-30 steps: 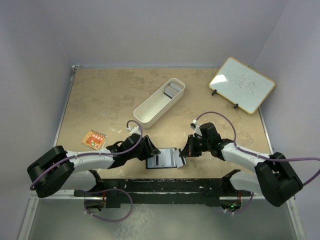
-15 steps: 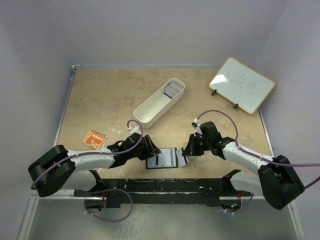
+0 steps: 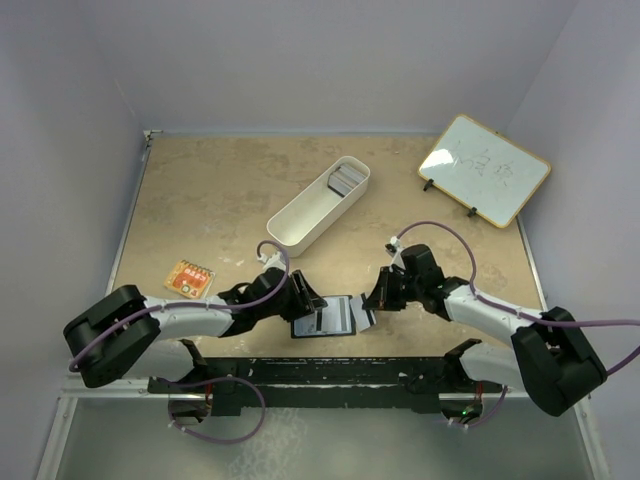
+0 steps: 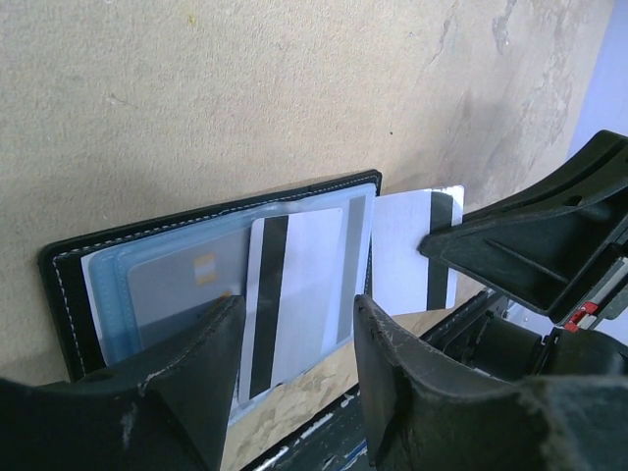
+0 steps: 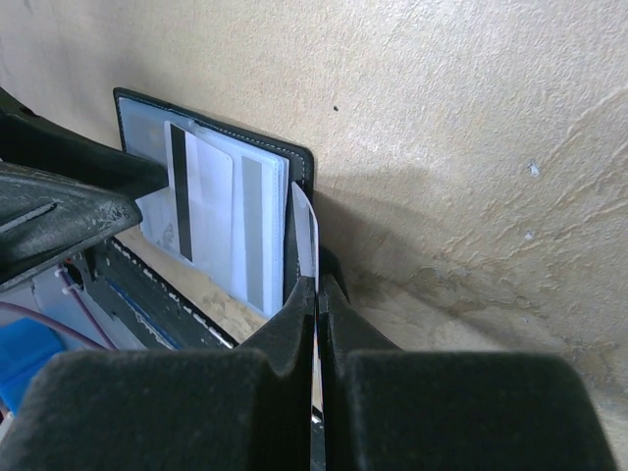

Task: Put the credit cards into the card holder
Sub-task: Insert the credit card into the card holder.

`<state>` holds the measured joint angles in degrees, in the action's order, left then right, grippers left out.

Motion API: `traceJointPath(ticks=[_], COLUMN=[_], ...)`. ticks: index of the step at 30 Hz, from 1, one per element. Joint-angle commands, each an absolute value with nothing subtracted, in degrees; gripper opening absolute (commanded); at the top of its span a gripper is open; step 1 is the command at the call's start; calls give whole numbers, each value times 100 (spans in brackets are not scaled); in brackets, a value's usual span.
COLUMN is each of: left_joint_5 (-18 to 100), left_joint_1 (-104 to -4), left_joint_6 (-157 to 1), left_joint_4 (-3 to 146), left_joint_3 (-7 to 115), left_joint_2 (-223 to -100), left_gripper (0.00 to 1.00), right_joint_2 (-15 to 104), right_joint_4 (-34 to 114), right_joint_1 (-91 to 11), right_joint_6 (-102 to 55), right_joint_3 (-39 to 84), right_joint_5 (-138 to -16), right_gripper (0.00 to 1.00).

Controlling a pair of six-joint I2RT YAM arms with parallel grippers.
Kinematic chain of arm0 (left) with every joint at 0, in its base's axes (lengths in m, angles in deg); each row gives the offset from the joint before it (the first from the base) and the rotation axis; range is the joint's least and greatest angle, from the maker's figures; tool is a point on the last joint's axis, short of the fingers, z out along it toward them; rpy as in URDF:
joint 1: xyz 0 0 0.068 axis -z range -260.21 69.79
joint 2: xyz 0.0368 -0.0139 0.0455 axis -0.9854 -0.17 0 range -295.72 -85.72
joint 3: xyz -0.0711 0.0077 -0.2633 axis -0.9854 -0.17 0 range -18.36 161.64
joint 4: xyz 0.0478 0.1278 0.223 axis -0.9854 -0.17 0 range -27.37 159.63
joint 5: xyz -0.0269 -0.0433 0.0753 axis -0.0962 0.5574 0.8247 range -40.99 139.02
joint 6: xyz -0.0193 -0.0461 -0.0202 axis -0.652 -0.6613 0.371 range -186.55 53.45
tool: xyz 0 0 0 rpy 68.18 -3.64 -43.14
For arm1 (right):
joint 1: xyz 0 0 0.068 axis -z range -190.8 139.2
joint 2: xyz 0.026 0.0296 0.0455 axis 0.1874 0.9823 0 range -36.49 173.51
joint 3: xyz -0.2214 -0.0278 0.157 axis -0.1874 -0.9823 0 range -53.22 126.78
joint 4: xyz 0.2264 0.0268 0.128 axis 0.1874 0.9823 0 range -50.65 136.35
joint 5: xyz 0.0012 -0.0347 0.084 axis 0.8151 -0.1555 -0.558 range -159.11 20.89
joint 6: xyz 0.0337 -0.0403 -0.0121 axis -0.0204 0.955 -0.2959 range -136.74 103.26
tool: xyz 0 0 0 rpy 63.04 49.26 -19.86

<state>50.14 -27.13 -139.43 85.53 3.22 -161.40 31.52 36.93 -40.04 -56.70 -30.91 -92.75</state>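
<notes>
The black card holder (image 3: 325, 318) lies open near the table's front edge, its blue-grey inside up. In the left wrist view the card holder (image 4: 118, 250) holds a grey card (image 4: 182, 289) and a white striped card (image 4: 299, 285). My left gripper (image 3: 306, 300) is open, with its fingers (image 4: 196, 373) over the holder. My right gripper (image 3: 374, 300) is shut on a white credit card (image 5: 310, 231), held on edge at the holder's right side (image 5: 299, 167). That card (image 4: 407, 245) also shows in the left wrist view. More grey cards (image 3: 346, 180) lie in the white tray (image 3: 300, 222).
A small orange card (image 3: 189, 279) lies at the left of the table. A framed whiteboard (image 3: 484, 168) leans at the back right. The black front rail (image 3: 330, 375) runs just below the holder.
My right gripper has edged the white card a little left, closer to the holder's right edge. My left gripper has shifted slightly right over the holder.
</notes>
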Motion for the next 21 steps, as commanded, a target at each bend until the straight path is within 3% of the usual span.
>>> traceJointPath(ticks=[1, 14, 21], left_joint_5=[4894, 4872, 4712], left_joint_1=[-2645, -2636, -2482], left_joint_6=[-14158, -14327, -14741], left_joint_4=[8704, 8204, 8754], left_joint_3=[204, 296, 428], left_joint_2=[-16232, -15943, -16352], left_gripper=[46, 46, 46], right_joint_2=[3246, 2836, 2870], right_joint_4=[3566, 4534, 4088], right_joint_1=[-4016, -4016, -4024], right_joint_6=[-5760, -5532, -5969], right_joint_3=[-3273, -3021, -3254], right_joint_5=[-9112, -8823, -8974], right_gripper=[0, 0, 0])
